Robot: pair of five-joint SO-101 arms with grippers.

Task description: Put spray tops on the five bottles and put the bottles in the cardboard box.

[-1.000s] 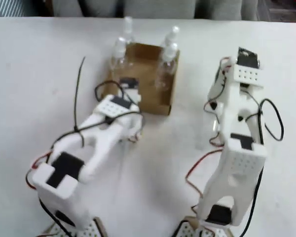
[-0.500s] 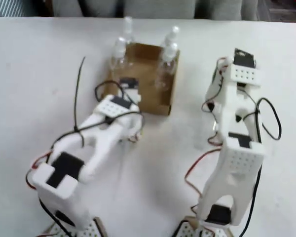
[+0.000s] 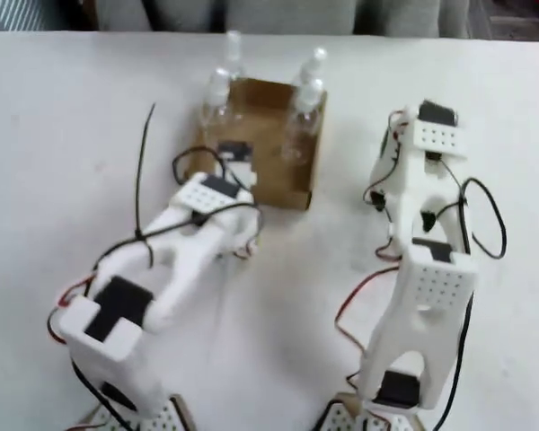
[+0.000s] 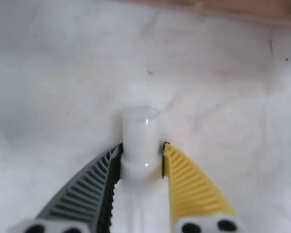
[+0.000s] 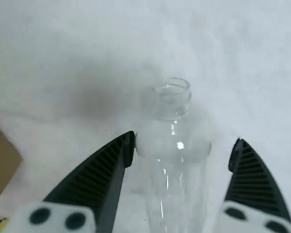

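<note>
- Shifted slightly left: right arm; its black claw spread around clear uncapped plastic bottle, right of brown cardboard box.
- Pinched in left claw: white spray top, just near of box.
- Four capped bottles upright at box's far end.

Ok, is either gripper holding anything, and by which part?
The left gripper pinches the white plastic spray top at its lower collar. The right gripper straddles the clear uncapped bottle, open.

Four capped bottles, one open bottle, one spray top, one cardboard box
</note>
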